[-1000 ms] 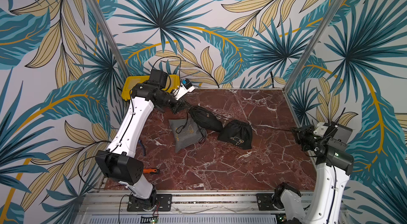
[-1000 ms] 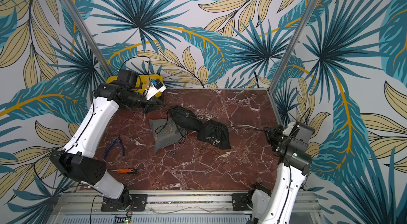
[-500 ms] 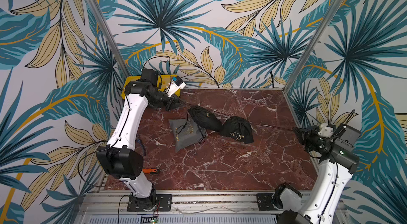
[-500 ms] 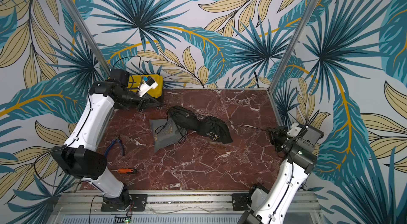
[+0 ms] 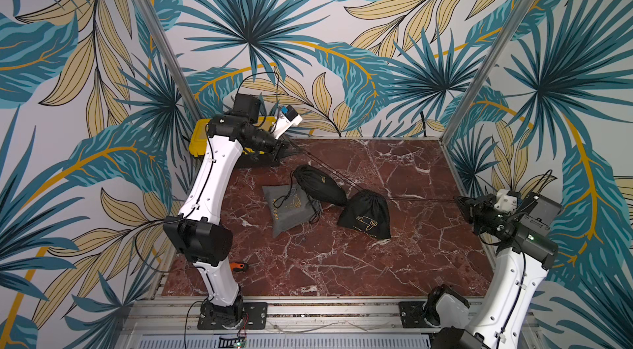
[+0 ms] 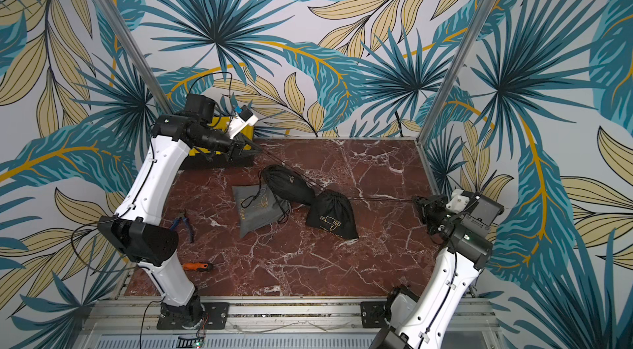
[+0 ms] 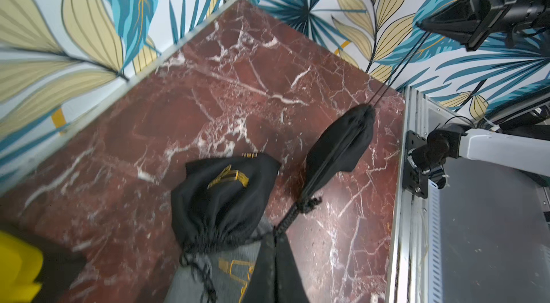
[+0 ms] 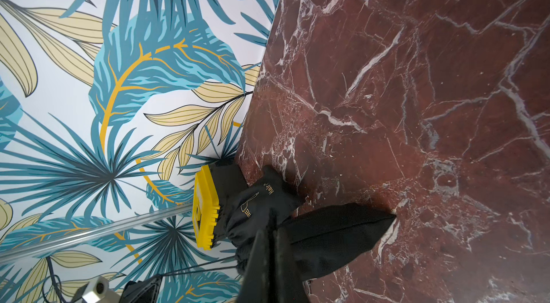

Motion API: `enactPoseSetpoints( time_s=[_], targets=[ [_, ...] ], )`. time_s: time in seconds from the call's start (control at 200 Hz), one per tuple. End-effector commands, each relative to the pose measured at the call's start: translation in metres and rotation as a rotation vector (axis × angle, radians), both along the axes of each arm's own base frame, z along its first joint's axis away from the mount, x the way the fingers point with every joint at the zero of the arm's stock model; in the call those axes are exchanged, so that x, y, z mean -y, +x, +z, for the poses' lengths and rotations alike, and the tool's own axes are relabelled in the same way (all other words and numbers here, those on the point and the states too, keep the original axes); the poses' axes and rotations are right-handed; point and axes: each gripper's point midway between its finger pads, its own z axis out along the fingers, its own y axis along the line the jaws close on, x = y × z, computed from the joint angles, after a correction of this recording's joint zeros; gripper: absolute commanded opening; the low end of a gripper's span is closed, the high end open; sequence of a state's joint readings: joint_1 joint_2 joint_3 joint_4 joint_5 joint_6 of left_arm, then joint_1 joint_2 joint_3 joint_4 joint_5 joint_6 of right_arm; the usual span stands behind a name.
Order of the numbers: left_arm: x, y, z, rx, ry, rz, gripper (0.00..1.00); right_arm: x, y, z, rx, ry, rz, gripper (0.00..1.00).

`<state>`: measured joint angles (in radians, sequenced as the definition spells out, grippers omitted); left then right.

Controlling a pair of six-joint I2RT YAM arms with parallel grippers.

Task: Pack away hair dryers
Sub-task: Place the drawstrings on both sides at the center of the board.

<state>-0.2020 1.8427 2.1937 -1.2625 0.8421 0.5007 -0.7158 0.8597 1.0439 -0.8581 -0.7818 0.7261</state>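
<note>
Light: bright, even, diffuse, from overhead | Shadows: soft and short beneath the black cloth pouch (image 5: 365, 215) on the red-brown veined marble tabletop (image 5: 394, 268) | Top views: sharp, thin black drawstring cord (image 5: 421, 198) crisp, aluminium corner posts (image 5: 161, 39) splay outward toward the edges | Left wrist: leaf-print wall (image 7: 44, 57) and yellow plastic case (image 7: 18, 268) smeared by blur | Right wrist: marble veins sharp

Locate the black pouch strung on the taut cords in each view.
Top view: black pouch mid-table, rightmost pouch.
Top view: same place.
Left wrist: edge-on, strung on the cords, at.
Right wrist: black wedge nearest the camera.
Shared landmark: yellow case, in all four.
</note>
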Motion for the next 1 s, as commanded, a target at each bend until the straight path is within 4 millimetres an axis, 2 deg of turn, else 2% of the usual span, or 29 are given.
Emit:
enactPoseSetpoints(
  time_s=[0.0,0.16,0.26,0.34,0.411,0.481,0.606,0.701,0.751,0.841,0.991],
  targets=[
    [0.024,0.014,0.042,0.117,-0.034,0.010,0.00,-0.001,0.009,0.016,0.052,-0.059,0.020,0.00],
    [0.062,0.028,0.067,0.230,-0.056,-0.011,0.00,-0.026,0.026,0.019,0.045,-0.087,0.111,0.00],
    [0.084,0.030,0.067,0.291,-0.037,-0.034,0.00,-0.049,0.043,0.018,0.019,-0.109,0.209,0.00],
    [0.097,0.033,0.062,0.328,-0.011,-0.037,0.00,-0.056,0.053,0.035,0.069,-0.138,0.230,0.00],
    [0.101,0.036,0.067,0.331,-0.027,-0.016,0.00,-0.057,0.059,0.051,0.122,-0.160,0.231,0.00],
    [0.101,0.035,0.081,0.340,-0.071,0.000,0.00,-0.060,0.063,0.071,0.189,-0.181,0.246,0.00],
    [0.098,0.031,0.126,0.449,-0.160,0.031,0.00,-0.063,0.062,0.113,0.284,-0.253,0.263,0.00],
    [0.093,0.024,0.155,0.505,-0.214,0.058,0.00,-0.066,0.057,0.130,0.317,-0.288,0.277,0.00],
    [0.091,0.018,0.161,0.495,-0.231,0.057,0.00,-0.071,0.055,0.135,0.356,-0.290,0.308,0.00],
    [0.092,0.007,0.154,0.444,-0.233,0.029,0.00,-0.084,0.051,0.138,0.387,-0.270,0.381,0.00],
    [0.091,0.006,0.107,0.348,-0.150,0.014,0.00,-0.097,0.048,0.114,0.365,-0.224,0.442,0.00]
  ],
)
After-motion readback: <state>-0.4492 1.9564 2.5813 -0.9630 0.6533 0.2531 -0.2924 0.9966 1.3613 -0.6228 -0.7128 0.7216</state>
